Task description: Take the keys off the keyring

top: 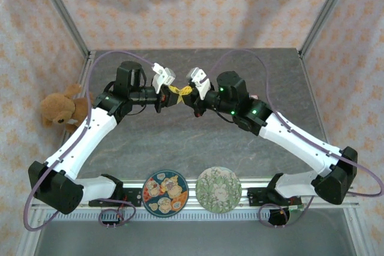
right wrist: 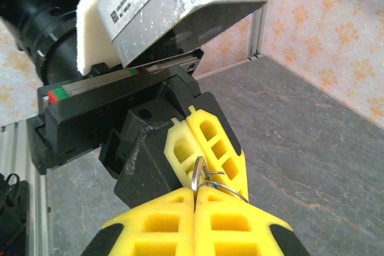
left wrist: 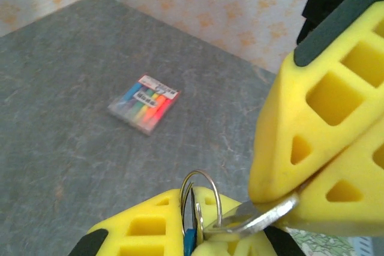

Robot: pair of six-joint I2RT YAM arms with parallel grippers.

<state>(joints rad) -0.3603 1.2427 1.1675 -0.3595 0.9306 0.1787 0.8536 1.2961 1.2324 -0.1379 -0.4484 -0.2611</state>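
yellow-padded left tool (top: 170,88) clamps the keyring (left wrist: 201,172) in mid-air above the worktop (top: 180,142); right tool (top: 189,90) pinches a silver key (left wrist: 264,217) still threaded on it. no key looks freed yet, so the removal seems all ahead.

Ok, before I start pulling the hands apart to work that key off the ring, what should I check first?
1. Left hand shut on the keyring: ok.
2. Right hand shut on the silver key: ok, pinched right at the tips.
3. Key lined up with the ring's split: cannot tell, the join is hidden in the grip.
4. Other keys out of the way: cannot tell; a blue piece sits low in the left hand's grip.
5. Table around the work: ok, the pen pack lies flat, well apart from both hands.
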